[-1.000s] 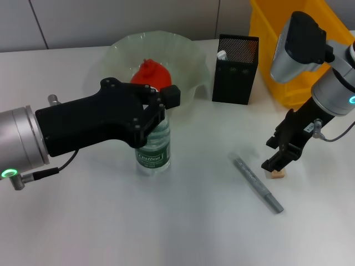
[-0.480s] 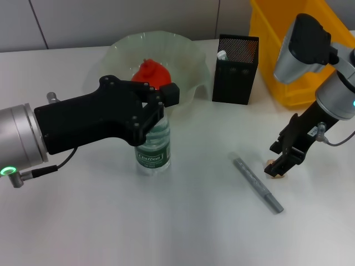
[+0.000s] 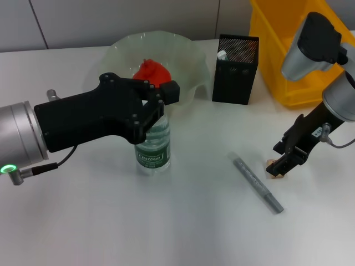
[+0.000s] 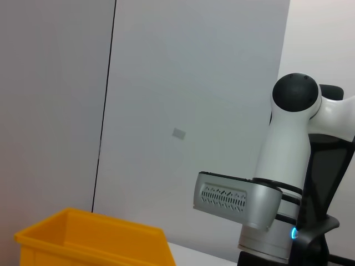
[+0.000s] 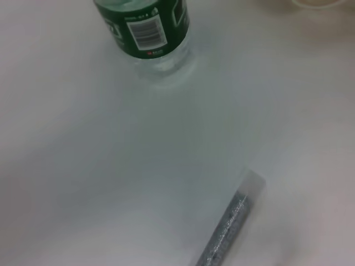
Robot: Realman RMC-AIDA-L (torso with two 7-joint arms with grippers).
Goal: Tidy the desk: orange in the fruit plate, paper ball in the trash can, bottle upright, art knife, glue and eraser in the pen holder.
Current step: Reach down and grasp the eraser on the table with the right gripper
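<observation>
— Two grippers at work. Where is each?

— On the robot's left side of the desk (image 3: pixel 183 233), the left gripper (image 3: pixel 157 108) has its jaws closed above the top of the bottle (image 3: pixel 153 145), which stands upright just in front of the fruit plate (image 3: pixel 188 66). The right gripper (image 3: pixel 283 160) is low over the desk toward its right edge.

— And the eraser?

— The eraser (image 3: pixel 274 168) lies on the desk right at the right gripper's fingertips, partly hidden by them. The jaws stand partly open above it; they do not pinch it.

— What lies nearby?

— The art knife (image 3: pixel 257 183), grey and slim, lies aslant just beside the eraser, on its inner side.

— The rest?

— The orange (image 3: pixel 150 72) sits in the fruit plate near the far edge. The pen holder (image 3: pixel 236 68) stands beside the plate, and the trash can (image 3: pixel 277 61) is at the far right corner.
</observation>
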